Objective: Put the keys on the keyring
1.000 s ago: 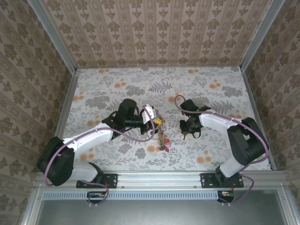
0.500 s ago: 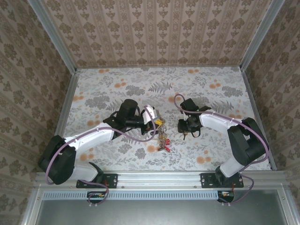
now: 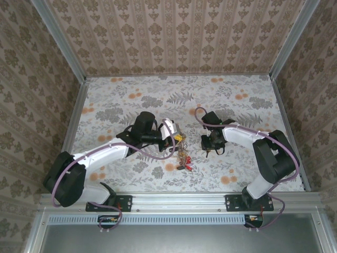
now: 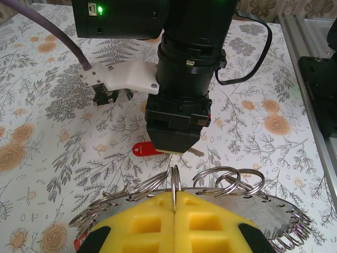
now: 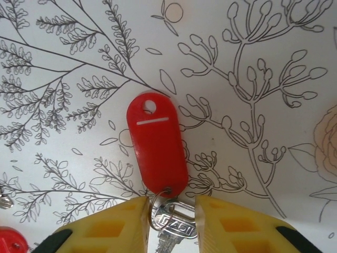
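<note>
One key [image 5: 171, 225], hung on a red tag [image 5: 157, 142], lies flat on the worktop [image 3: 237, 105] a little right of its centre. The right gripper [image 5: 172, 204] stands over it with its jaws partly apart, one finger on each side of the metal head, not visibly clamped.

Over the past second that gripper has edged slightly toward the left arm, while the left arm has hardly moved. It looks like a grasp still being lined up, with the key not yet lifted or threaded.

Just to the left, the left gripper [image 4: 174, 204] is closed on the keyring [image 4: 263, 211], holding the toothed grey plate and its split rings [image 4: 224, 176] clear of the worktop.

The key's long axis seems to run roughly between the far and near edges. The tag's holed end points toward the far edge, and the blade runs back under the right gripper toward the near edge.
</note>
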Controlling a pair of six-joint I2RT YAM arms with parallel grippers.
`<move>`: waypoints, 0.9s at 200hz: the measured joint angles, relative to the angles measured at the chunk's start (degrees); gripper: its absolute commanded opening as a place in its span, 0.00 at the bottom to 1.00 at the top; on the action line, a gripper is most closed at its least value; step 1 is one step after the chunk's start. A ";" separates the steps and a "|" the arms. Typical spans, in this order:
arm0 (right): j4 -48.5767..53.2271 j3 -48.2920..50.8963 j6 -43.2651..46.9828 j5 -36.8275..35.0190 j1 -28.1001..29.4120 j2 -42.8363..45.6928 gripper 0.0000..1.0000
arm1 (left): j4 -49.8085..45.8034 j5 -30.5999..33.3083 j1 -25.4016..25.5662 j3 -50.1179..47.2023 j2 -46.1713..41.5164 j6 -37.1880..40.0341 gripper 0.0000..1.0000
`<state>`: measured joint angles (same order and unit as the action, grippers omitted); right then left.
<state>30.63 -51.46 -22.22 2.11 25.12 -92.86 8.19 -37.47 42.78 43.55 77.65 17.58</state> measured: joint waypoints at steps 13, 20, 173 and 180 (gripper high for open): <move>0.00 0.00 0.00 -0.37 -0.02 0.00 0.23 | 0.00 0.00 0.00 0.00 0.00 0.00 0.00; 0.02 0.00 0.00 -0.44 -0.02 0.00 0.21 | 0.00 0.00 0.00 0.00 0.00 0.00 0.00; -0.22 0.00 -0.02 -0.63 -0.02 0.00 0.16 | 0.00 0.00 0.00 0.26 0.00 -0.02 0.00; -0.24 0.00 -0.02 -0.63 -0.02 0.00 0.16 | -0.02 0.00 0.00 0.37 0.00 -0.02 0.00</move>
<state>30.39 -51.46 -22.24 1.48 25.10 -92.86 8.16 -37.47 42.78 43.92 77.65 17.56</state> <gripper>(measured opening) 0.160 0.042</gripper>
